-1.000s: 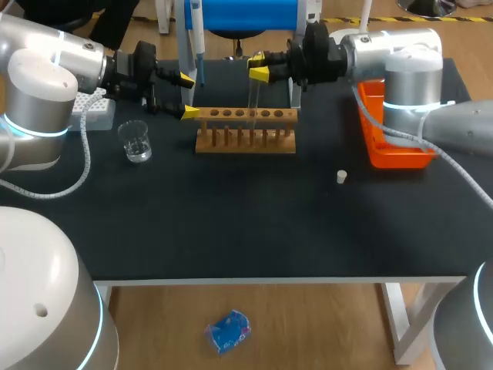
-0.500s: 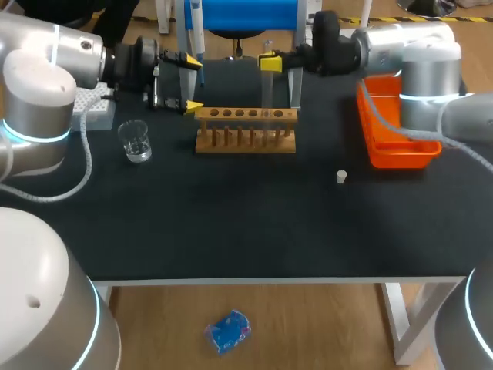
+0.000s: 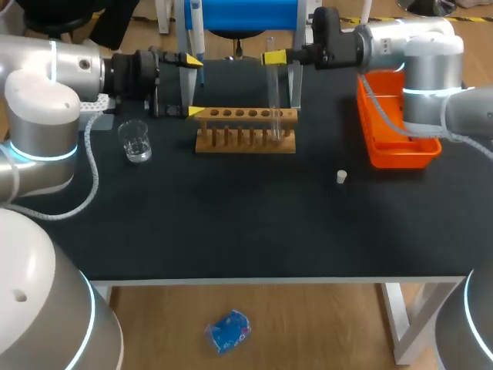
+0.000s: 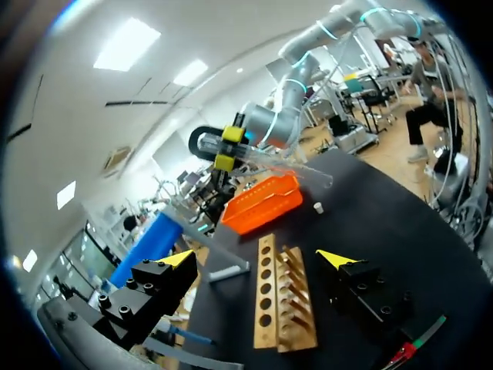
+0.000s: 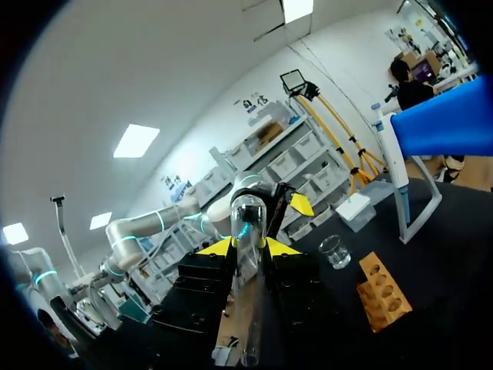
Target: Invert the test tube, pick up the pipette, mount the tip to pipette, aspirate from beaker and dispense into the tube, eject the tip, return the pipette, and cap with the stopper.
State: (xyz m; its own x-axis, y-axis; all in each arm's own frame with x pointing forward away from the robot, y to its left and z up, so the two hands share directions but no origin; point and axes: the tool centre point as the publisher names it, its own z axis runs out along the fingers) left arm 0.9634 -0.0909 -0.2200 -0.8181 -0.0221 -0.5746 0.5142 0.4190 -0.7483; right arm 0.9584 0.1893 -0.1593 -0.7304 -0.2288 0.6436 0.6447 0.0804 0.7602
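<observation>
Right gripper [image 3: 273, 58] clamps the tube [image 3: 273, 96] upright clear of the rack [image 3: 245, 132] by the desk's back edge; left gripper [image 3: 192, 85] gapes, pipette [image 3: 196, 35] not yet taken, stopper [image 3: 341, 177] unused.

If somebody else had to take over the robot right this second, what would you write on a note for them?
Right gripper: shut on the test tube, held upright with its lower end in the air, clear of the wooden rack.
Left gripper: open, holding nothing, close to the hanging pipette.
Beaker stands on the left arm's side of the rack. The stopper lies loose on the table.
Done: the tube flip looks about finished.
Left: grab pipette, mount tip, aspirate, dispense, eject tip, return pipette, cap tube.
</observation>
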